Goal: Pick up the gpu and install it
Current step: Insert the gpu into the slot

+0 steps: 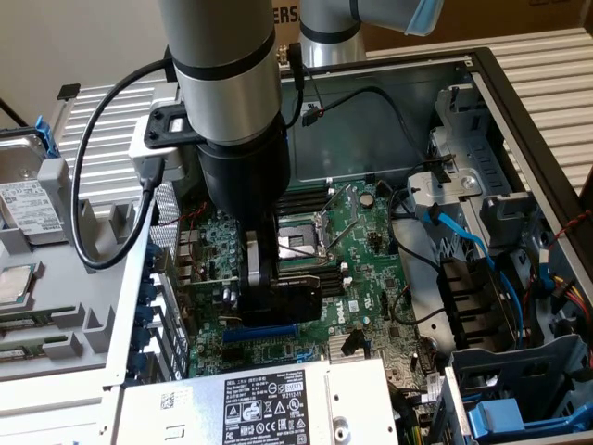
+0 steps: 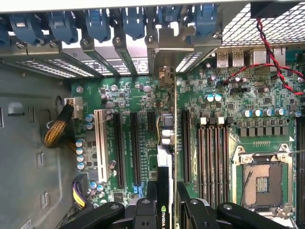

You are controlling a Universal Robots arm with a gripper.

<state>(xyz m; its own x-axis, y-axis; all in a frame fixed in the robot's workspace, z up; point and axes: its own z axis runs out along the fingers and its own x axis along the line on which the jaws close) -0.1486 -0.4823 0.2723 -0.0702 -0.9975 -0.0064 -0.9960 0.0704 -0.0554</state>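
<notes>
While jaws clamp gpu (image 2: 165, 160), motherboard (image 2: 224, 95) lies beneath.

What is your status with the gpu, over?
Gripper shut on gpu. Held on edge at motherboard slots, seating unclear. Nothing seen in the way.

Bright, even light w/ soft shadows throughout.

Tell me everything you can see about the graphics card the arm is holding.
The graphics card is small, with a black cooler cover on a thin green board and a logo on its upper edge. It stands on edge over the motherboard, running along the long black slots. The fingers pinch it from both sides. Whether it sits in a slot cannot be told.
</notes>
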